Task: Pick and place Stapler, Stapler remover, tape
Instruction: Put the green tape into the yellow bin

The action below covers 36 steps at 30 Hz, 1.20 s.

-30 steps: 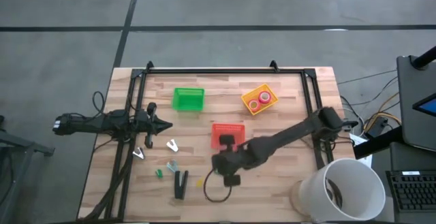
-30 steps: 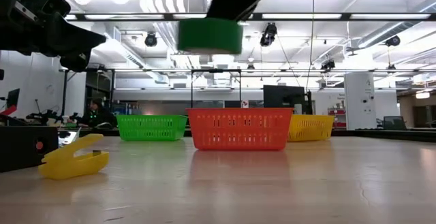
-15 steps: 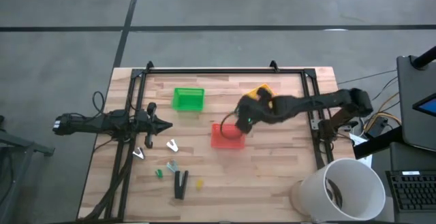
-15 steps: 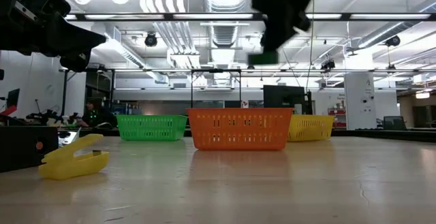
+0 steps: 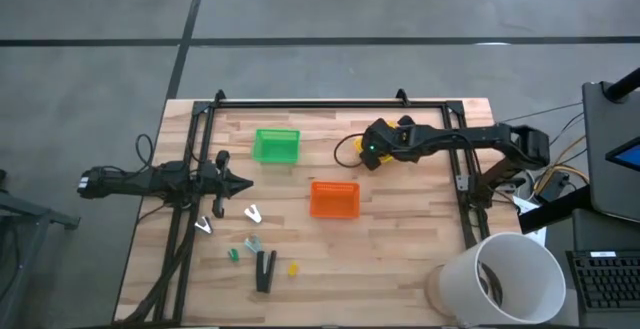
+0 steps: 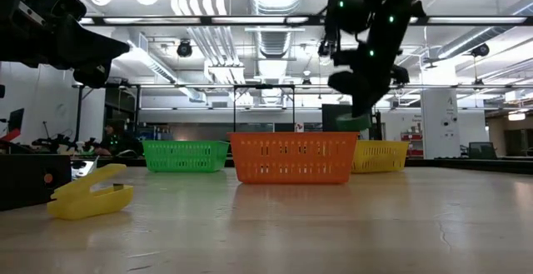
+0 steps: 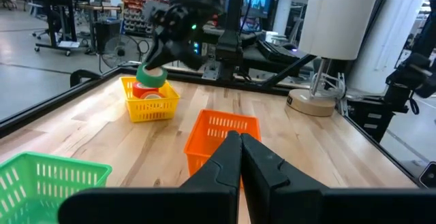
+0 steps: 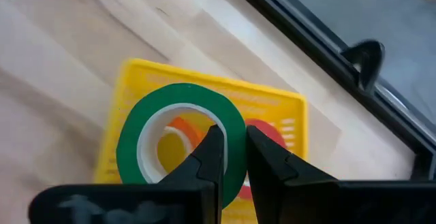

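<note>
High view gives us the right gripper (image 5: 372, 149) reaching across the far right part of the wooden table (image 5: 400, 259), hanging over the yellow basket (image 5: 404, 125) that sits close to the black frame rail (image 5: 330, 103) along the far edge. From the right wrist view we see its two dark fingers (image 8: 212, 157) pinched on the rim of the green tape roll (image 8: 178, 139), a smooth glossy ring with a pale core, held above the yellow basket's latticed plastic wall; through and beside the ring we make out an orange roll (image 8: 184, 124) and a red roll (image 8: 267, 134) lying inside. Open wood lies all around the basket, with the orange basket (image 5: 334, 199) nearer the table's middle and the green basket (image 5: 276, 145) well apart on the left. We find the slim black stapler (image 5: 264, 269) near the front edge, a small yellow piece (image 5: 293, 268) just beside it, a small green piece (image 5: 233, 254) and pale clips (image 5: 253, 213) close by. Our left gripper (image 5: 240, 182) waits at the left side over the frame, its fingers pressed together on nothing, as the left wrist view shows. A white lamp stands at the front right corner
</note>
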{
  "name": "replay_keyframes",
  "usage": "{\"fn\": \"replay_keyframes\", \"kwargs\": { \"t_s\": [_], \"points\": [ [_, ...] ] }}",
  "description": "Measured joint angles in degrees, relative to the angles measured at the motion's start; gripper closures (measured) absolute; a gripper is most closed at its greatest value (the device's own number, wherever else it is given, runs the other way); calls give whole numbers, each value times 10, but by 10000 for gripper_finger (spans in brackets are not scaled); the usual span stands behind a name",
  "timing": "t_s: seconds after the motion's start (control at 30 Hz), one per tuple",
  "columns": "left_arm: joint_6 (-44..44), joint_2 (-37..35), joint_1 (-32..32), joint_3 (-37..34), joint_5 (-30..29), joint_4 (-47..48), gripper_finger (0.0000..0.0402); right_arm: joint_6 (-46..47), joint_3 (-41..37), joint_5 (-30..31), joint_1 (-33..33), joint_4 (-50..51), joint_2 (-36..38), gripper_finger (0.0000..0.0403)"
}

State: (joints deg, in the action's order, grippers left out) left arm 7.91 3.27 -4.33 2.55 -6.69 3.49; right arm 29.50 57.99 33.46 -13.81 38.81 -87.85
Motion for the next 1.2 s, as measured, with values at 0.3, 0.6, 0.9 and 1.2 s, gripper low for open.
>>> {"fn": "replay_keyframes", "kwargs": {
  "t_s": [0.3, 0.6, 0.9, 1.2],
  "points": [
    [0, 0, 0, 0, 0, 0, 392, -1, -12, 0, -5, -26, -14, 350],
    [0, 0, 0, 0, 0, 0, 392, 1, -19, -3, -9, -37, -23, 340],
    [0, 0, 0, 0, 0, 0, 392, -1, -24, -17, -8, -52, -23, 305],
    [0, 0, 0, 0, 0, 0, 392, -25, -21, -35, 3, -47, -16, 241]
  ]
}}
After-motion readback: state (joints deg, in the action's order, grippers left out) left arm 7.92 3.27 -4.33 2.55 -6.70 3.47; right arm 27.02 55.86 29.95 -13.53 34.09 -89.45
